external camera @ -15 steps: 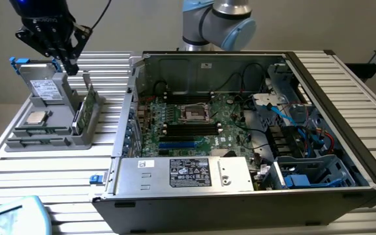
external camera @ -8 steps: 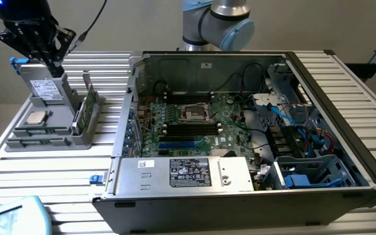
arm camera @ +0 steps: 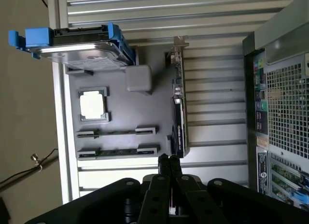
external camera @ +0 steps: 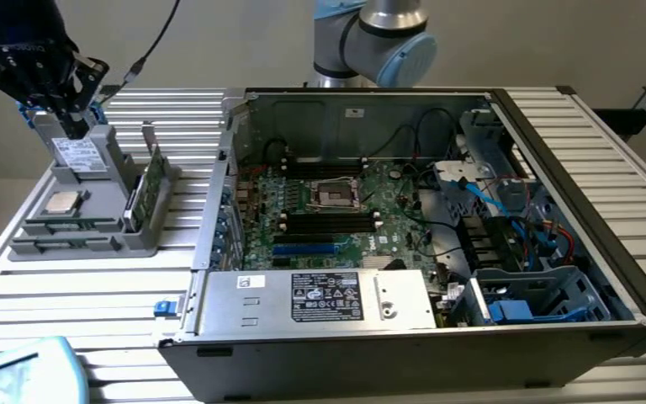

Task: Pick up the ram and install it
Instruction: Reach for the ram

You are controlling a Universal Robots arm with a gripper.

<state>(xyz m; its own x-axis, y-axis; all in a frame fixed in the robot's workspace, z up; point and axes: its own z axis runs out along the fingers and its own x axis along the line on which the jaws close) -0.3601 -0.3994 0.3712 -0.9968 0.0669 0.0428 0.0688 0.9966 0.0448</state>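
Exterior view: camera sitting high and well back, looking down at an angle across the bench (external camera: 65, 295). It is taking in the whole open computer case (external camera: 413, 353) and the grey parts tray (external camera: 87, 244) below the fingers (external camera: 76, 122).
Wrist view: camera riding just behind the fingers (arm camera: 164, 166), facing down along them, hanging near the grey parts tray (arm camera: 120, 113).
Shared: both are showing the tray, the slatted bench (arm camera: 145, 7) and the computer case (arm camera: 285, 89) wall beside the fingers.
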